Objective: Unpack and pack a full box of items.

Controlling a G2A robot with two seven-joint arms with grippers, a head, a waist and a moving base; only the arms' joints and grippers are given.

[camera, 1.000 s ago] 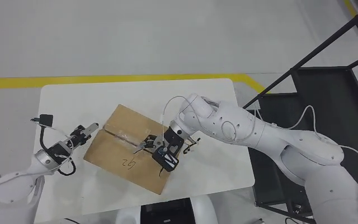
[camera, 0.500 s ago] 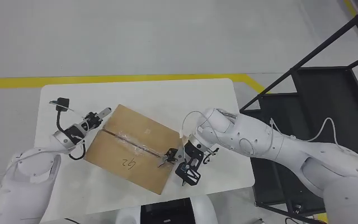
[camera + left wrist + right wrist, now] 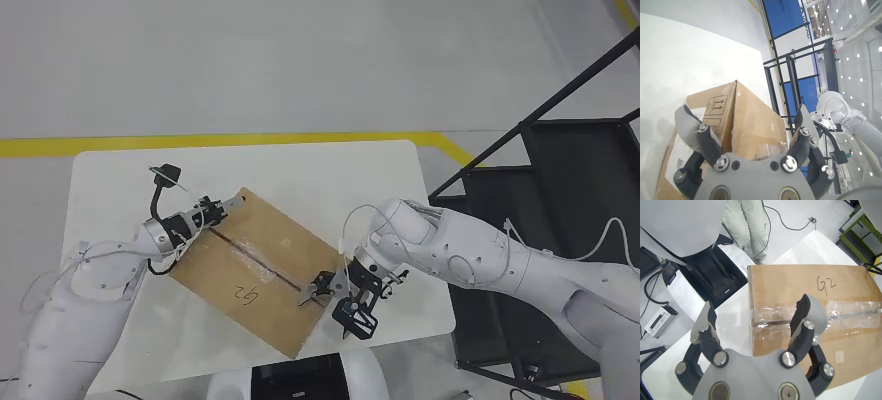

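— Since the white table (image 3: 380, 200) bears our taped-shut cardboard box (image 3: 250, 265), we judge it stiff, likely heavy.
— Agreed. Left gripper (image 3: 743, 111) and right gripper (image 3: 755, 302), both spread, sit at its ends; we'd take the slick tape seam (image 3: 848, 313).

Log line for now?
brown cardboard box: flaps closed, taped, on white table | left claw: open, box end | right claw: open, opposite end

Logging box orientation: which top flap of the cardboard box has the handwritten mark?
The near flap, on the robot's side of the taped seam: it bears the black handwritten mark. The far flap has no handwriting.
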